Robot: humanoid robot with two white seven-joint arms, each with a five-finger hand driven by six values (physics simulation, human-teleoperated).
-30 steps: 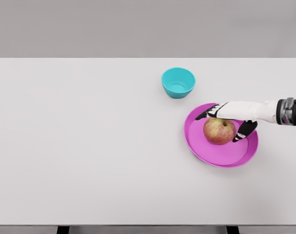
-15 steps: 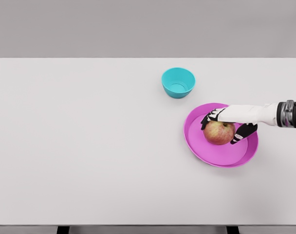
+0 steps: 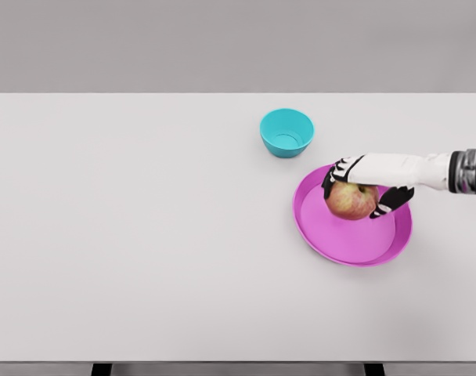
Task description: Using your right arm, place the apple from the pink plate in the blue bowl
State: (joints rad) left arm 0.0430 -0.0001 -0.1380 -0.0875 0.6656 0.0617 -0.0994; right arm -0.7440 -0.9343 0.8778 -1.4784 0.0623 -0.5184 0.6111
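Since the frames from 1 second and half a second ago, the round red-and-yellow apple [image 3: 352, 200] is sitting higher in the picture, now over the upper part of the flat pink plastic plate [image 3: 344, 243] rather than its middle, and the plate itself is lying very slightly further left. Whether the apple is still touching the plate or is just clear of it cannot be told from this view.

Coming in from the right edge of the frame, the white right hand [image 3: 369, 182] is curling over the apple, its dark fingertips [image 3: 330, 183] wrapping the fruit's left side while the thumb is pressing on the lower right, so the hand is clasping the apple.

Up and to the left of the plate, near it but apart, the small blue plastic bowl [image 3: 286, 132] is standing upright. The white table [image 3: 144, 235] is filling most of the frame, its far edge running across the upper part and its near edge along the bottom. Wide bare surface is lying to the left of the bowl and plate, and a narrow strip is lying between them.

Counted: 1 apple, 1 plate, 1 bowl, 1 hand.
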